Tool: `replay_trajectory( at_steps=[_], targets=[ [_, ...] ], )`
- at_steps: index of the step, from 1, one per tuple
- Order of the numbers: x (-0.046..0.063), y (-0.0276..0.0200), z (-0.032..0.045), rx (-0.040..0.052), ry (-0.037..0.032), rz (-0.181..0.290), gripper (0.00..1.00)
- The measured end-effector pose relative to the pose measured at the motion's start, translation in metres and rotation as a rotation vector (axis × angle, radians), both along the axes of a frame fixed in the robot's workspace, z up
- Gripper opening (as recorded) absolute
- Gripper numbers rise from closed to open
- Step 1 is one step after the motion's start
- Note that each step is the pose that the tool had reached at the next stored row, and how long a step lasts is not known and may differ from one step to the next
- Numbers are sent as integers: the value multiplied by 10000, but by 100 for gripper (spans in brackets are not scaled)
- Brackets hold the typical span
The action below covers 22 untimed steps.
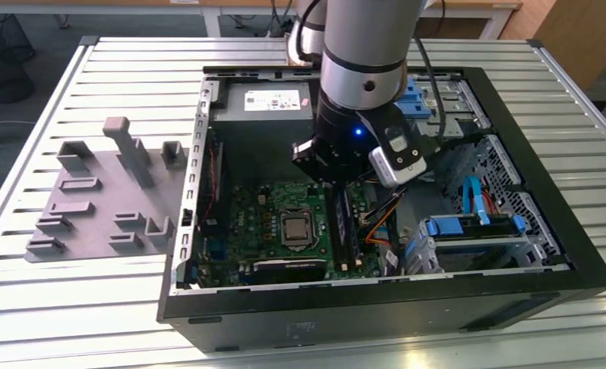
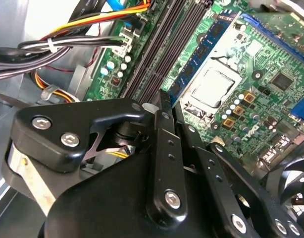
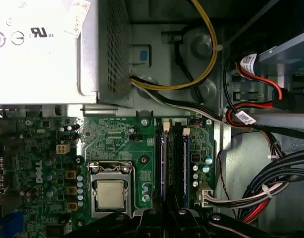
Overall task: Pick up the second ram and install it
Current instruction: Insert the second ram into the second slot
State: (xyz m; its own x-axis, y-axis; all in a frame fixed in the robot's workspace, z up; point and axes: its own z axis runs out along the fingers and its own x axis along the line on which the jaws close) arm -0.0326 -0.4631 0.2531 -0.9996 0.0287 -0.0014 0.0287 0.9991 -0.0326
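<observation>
Inside the open computer case (image 1: 508,300), which lies on the slatted metal table (image 1: 67,307), the robot arm (image 1: 363,46) reaches down over the green motherboard (image 1: 272,231). Its gripper (image 1: 336,178) hangs just above the memory slots (image 3: 174,163), which run beside the processor socket (image 3: 111,192). In the second wrist view the black fingers (image 2: 164,163) of the gripper stand pressed close together, with no gap visible between them, and a memory stick is pinched there. The second ram (image 2: 199,52) is a blue stick with dark chips, and in this view it stands upright on its edge in a slot next to the processor socket, beyond the fingertips; the fingertips hold it. In the first wrist view a blue stick (image 3: 163,163) sits in the slot nearest to the socket, and another slot next to it also looks filled, but this is hard to judge. Bundles of yellow, black and red cables (image 3: 201,74) pass near the slots toward the power supply (image 3: 43,49). On the exterior view's left, a grey plastic tray (image 1: 103,200) with raised blocks rests on the table, well apart from the gripper.
</observation>
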Motion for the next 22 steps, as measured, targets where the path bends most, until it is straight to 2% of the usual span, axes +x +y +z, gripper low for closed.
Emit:
replay_trajectory(
  at_steps=[4,7,12,17,22],
  targets=[
    [4,-20,-52,8,-1,-14,14],
    [14,-21,-105,68,-1,-41,14],
    [17,-21,-117,79,0,-60,14],
    [18,-21,-140,82,2,499,14],
    [34,-23,-210,81,5,529,14]
  ],
)
